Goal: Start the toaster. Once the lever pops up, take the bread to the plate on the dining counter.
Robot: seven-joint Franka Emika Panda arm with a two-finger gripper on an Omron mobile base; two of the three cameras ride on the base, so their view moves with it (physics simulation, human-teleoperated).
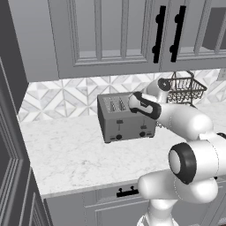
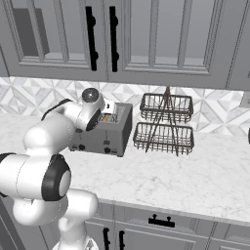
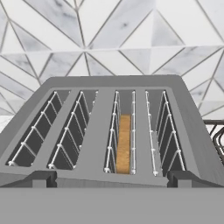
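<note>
The grey four-slot toaster [image 1: 125,119] stands on the marble worktop against the tiled wall, with its black levers and knobs facing the room. The toaster [image 2: 104,137] lies directly under my hand. In the hand view the toaster [image 3: 99,131] is seen from above its front edge. The bread [image 3: 124,144] stands on edge, sunk in the third slot from the left. My gripper [image 3: 111,179] hovers open just above the toaster's front, fingers wide apart and empty. The plate and the dining counter are out of view.
A two-tier dark wire basket rack [image 2: 164,125] stands right of the toaster, also in the left base view [image 1: 186,90]. Grey wall cabinets with black handles [image 1: 159,34] hang overhead. A tall dark cabinet [image 1: 11,176] bounds the worktop [image 2: 195,176] on the left.
</note>
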